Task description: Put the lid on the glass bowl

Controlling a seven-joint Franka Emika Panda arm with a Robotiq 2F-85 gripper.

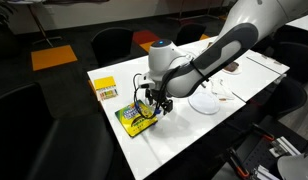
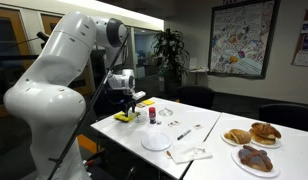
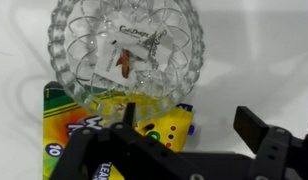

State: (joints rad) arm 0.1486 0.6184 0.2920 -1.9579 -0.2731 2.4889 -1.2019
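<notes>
Gripper (image 3: 189,118) fingers stand apart, clamped on nothing. Between them show only the yellow end of the crayon box (image 3: 164,128) and bare tabletop. One tip is over the box, the other over white table (image 3: 269,55). Just past the tips is the glass bowl (image 3: 124,45): round, cut pattern, paper packets at centre. Its near rim overlaps the box's far edge; whether it rests on the box or beside it, cannot tell. The lid cannot be told apart from the bowl here. Open white surface lies on the right of the wrist view. In both exterior views the gripper (image 1: 151,104) (image 2: 127,103) hangs low over the crayon box (image 1: 134,120) (image 2: 124,117), which lies close to the table's (image 1: 256,72) short edge. Second yellow box (image 1: 106,90) near the corner. White plate (image 1: 206,102) (image 2: 157,142) well apart along the table. Pastry plates (image 2: 256,158) at the far end.
</notes>
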